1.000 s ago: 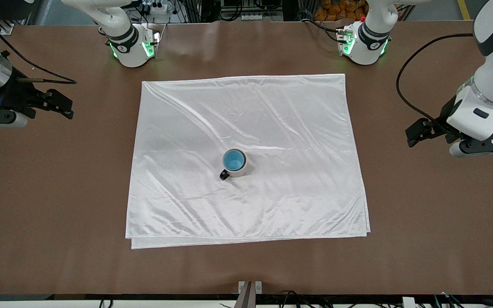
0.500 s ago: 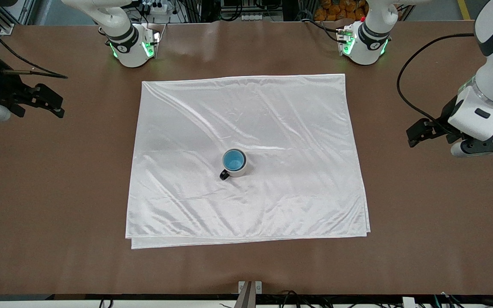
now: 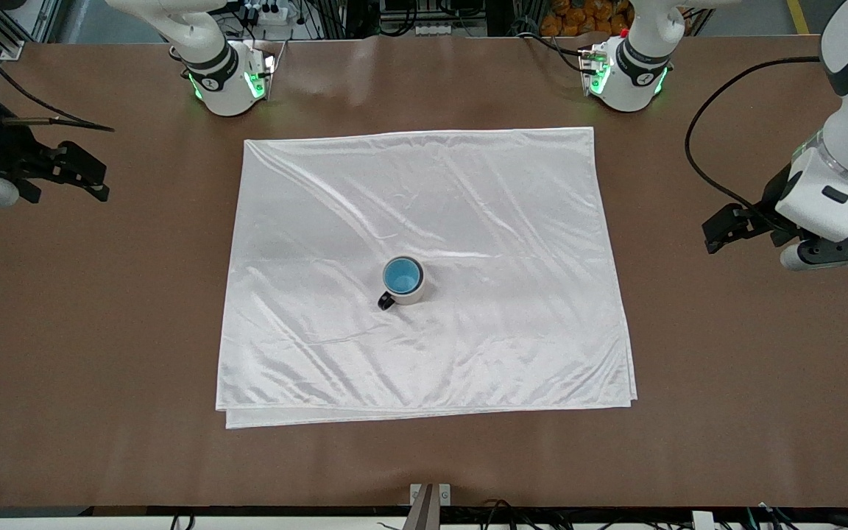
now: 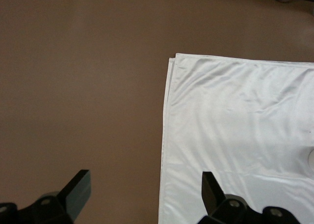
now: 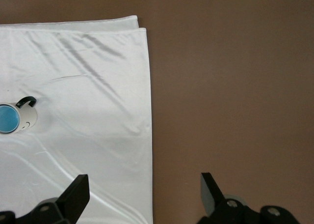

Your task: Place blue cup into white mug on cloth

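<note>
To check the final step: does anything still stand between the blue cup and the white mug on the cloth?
Nothing visible does. The blue cup already sits inside the white mug, which stands upright on the cloth. The left end effector and the right end effector are open, over bare table at their own ends.

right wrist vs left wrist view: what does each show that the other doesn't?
Only the right wrist view: the blue cup sitting inside the white mug, the mug's black handle visible, and the open right pincer over bare table beside the cloth.

Only the left wrist view: the open left pincer over bare table beside the cloth at the left arm's end of the table. At most a pale sliver shows where the mug would be; the cup is not seen.

Both: the cloth with its folded double edge, on the brown table.
</note>
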